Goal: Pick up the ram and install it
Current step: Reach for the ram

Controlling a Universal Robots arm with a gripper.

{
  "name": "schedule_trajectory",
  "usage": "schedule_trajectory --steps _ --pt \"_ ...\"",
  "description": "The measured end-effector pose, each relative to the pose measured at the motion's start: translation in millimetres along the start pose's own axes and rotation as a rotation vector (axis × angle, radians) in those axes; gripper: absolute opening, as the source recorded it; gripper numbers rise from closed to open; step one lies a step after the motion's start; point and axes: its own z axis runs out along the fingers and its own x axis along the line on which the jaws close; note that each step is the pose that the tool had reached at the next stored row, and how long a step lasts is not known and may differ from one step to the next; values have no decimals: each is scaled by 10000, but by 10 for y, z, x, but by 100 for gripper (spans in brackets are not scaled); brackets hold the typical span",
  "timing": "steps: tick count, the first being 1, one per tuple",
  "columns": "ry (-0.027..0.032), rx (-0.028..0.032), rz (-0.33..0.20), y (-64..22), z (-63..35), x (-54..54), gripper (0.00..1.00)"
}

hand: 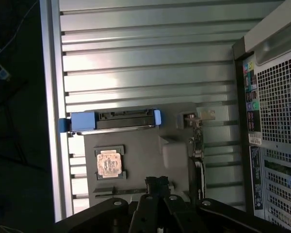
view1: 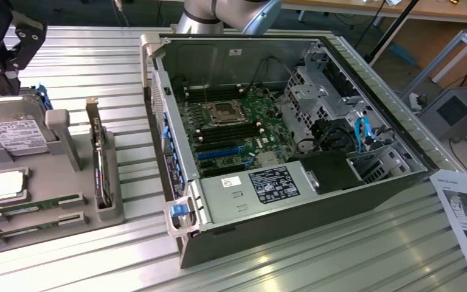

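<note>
- While the gripper (hand: 157,182) hangs above the grey tray (view1: 63,182), its fingers are pressed together with nothing between them.
- From where I stand at the exterior view, the gripper sits at ten o'clock and the ram (view1: 34,203) at eight o'clock. It is a thin green stick on edge in a tray slot, at six o'clock of the processor (view1: 5,185) and well apart from the fingers.
- To do the pick well, I'd say the fingers must part, straddle the stick's flat faces near its middle, and descend straight, clear of the processor and the hard drive (view1: 14,131).
</note>
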Motion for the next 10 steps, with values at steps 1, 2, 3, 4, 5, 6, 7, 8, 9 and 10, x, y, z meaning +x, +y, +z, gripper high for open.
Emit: schedule_trajectory --steps 1,2,3,4,5,6,7,8,9,10 --pt "-1 0 0 -16 0 0 11" --pt "0 0 1 -39 -1 2 11" --pt "-1 -1 1 -58 -2 3 11" --pt "-1 -1 1 -75 -3 4 11" --pt "0 -1 1 -95 -4 4 11" --pt "0 -1 0 -113 -5 5 11" --pt "-1 -1 0 -132 -5 5 11" --pt "0 0 0 -157 -7 6 11" --pt "0 -1 0 -192 -8 7 11" --pt "0 -1 0 -215 -9 8 11"
